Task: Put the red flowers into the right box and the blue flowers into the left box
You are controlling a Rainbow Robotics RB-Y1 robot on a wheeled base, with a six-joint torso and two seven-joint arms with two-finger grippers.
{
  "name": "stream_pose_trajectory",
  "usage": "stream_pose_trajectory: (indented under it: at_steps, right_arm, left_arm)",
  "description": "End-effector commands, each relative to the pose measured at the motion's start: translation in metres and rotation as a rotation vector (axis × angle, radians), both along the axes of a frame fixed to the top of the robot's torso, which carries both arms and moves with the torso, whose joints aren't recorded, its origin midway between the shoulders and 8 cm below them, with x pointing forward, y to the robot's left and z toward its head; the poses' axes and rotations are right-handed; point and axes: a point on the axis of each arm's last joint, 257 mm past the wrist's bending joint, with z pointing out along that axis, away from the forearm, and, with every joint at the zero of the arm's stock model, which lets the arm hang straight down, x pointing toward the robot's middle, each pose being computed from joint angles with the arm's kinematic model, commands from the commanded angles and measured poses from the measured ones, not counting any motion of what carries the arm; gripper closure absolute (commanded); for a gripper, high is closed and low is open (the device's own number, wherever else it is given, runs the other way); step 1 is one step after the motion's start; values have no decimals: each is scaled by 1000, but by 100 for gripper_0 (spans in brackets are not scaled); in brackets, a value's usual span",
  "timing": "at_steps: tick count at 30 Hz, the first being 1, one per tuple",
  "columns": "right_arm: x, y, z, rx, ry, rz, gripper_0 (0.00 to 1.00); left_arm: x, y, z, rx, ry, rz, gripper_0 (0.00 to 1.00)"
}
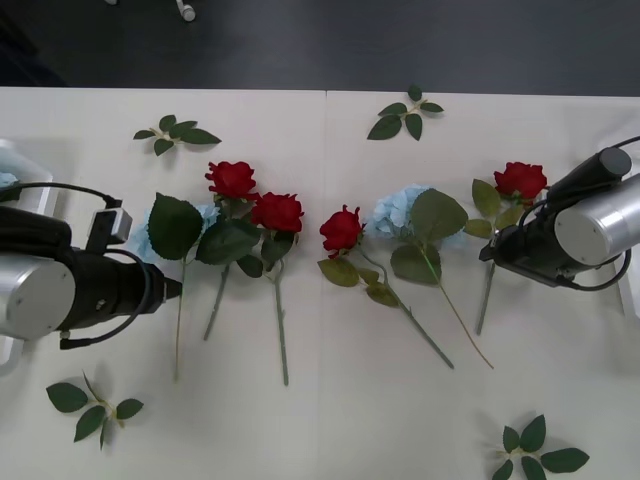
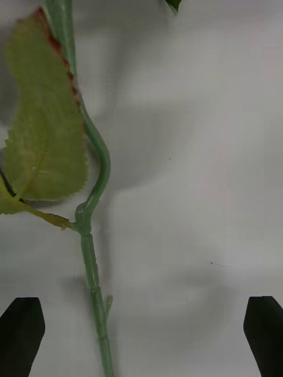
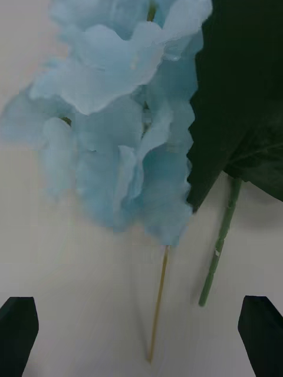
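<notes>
Several red flowers lie on the white table: two roses point(image 1: 232, 178) point(image 1: 278, 211) left of centre, one point(image 1: 342, 229) in the middle and one point(image 1: 520, 180) at the right. My right gripper point(image 1: 488, 255) point(image 2: 141, 330) hangs open over that last rose's green stem point(image 2: 94, 283). One blue flower point(image 1: 400, 210) lies right of centre. Another blue flower point(image 1: 140, 242) point(image 3: 118, 118) lies at the left, and my left gripper point(image 1: 172, 290) point(image 3: 141, 333) is open just above its thin stem point(image 3: 158, 306). The left box point(image 1: 20, 150) shows at the far left edge. A sliver of the right box point(image 1: 633, 300) shows at the right edge.
Bloomless leaf sprigs lie at the back left point(image 1: 178, 133), back centre point(image 1: 405, 115), front left point(image 1: 95, 405) and front right point(image 1: 535, 455). A big dark leaf point(image 3: 247, 88) on a green stem point(image 3: 221, 247) lies beside the left blue flower. The table's far edge meets dark floor.
</notes>
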Motion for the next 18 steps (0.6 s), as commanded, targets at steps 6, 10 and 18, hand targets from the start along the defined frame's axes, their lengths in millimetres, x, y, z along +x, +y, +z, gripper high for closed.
stream_pose_trajectory:
  at_steps: [6, 10, 18]
  right_arm:
    - [14, 11, -6, -51, -36, 81, 0]
    - [14, 15, -8, -55, -37, 97, 0]
    - [12, 14, -11, -79, -29, 126, 100]
  left_arm:
    - [20, 1, -17, 81, 34, 2, 0]
    - [25, 1, -28, 105, 46, -9, 0]
    - [32, 0, -47, 142, 54, -23, 0]
